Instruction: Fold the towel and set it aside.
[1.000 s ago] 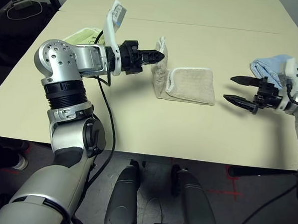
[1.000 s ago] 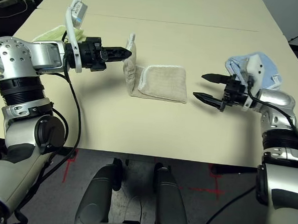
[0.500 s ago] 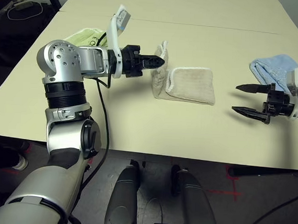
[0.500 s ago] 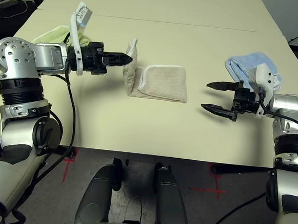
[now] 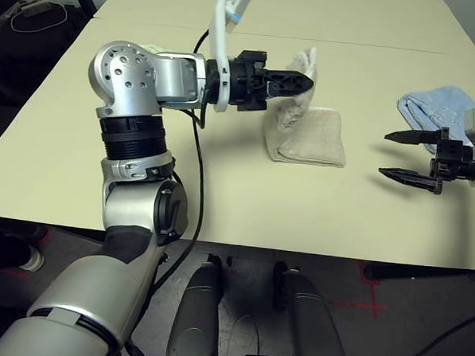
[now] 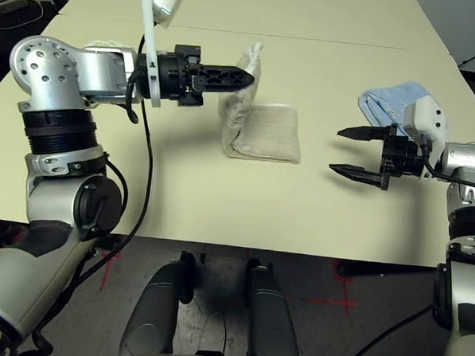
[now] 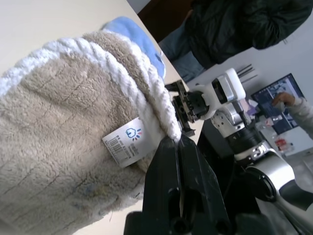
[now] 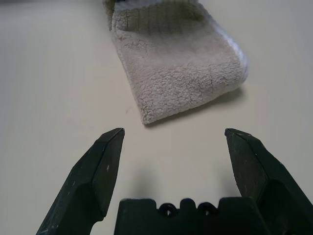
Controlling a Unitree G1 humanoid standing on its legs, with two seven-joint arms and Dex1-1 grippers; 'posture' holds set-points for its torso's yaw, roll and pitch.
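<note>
Left gripper (image 5: 306,83) lifts one end of the towel (image 5: 310,135) while the right gripper (image 5: 390,154) waits with nothing in it.

The left gripper's fingers are pinched tight on the towel's white-stitched edge beside its white label (image 7: 123,144), holding that end up above the table (image 5: 221,185), while the rest of the beige towel lies folded on the tabletop near the middle. The right gripper hovers well off to the towel's right with its fingers spread wide apart, pointing toward it. A light blue towel (image 5: 432,108) lies just behind the right gripper.
</note>
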